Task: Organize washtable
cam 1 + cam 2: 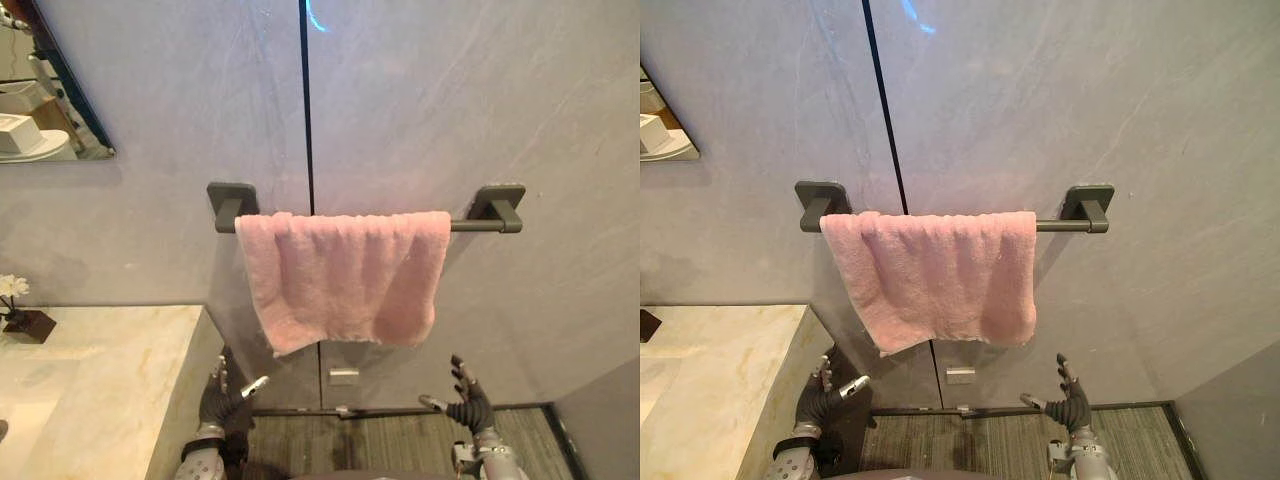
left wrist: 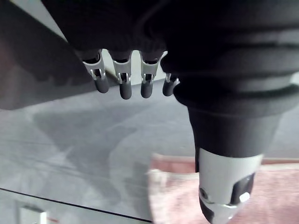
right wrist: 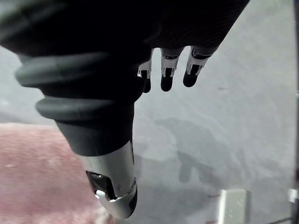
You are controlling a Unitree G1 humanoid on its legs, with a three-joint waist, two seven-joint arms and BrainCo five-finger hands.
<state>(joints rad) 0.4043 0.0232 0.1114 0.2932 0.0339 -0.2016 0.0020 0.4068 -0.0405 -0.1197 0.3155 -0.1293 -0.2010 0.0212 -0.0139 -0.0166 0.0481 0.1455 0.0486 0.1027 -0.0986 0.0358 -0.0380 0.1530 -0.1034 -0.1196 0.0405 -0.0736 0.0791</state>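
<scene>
A pink towel (image 1: 342,277) hangs folded over a dark grey wall bar (image 1: 480,224), its lower edge slanting and its left corner hanging lowest. My left hand (image 1: 222,397) is below the towel's left corner, fingers straight and open, holding nothing. Below the towel's right side my right hand (image 1: 468,402) is raised with fingers spread, also empty. Both hands are apart from the cloth. The towel's pink edge (image 2: 233,186) appears past my left thumb (image 2: 224,186), and the towel (image 3: 37,168) lies beside my right thumb (image 3: 112,182).
A marble washtable (image 1: 100,380) takes up the lower left, with a small white flower on a dark block (image 1: 22,312) at its back edge. A mirror (image 1: 40,90) hangs at the upper left. A grey wall with a vertical seam (image 1: 306,100) stands ahead; a small wall plate (image 1: 343,376) is below the towel.
</scene>
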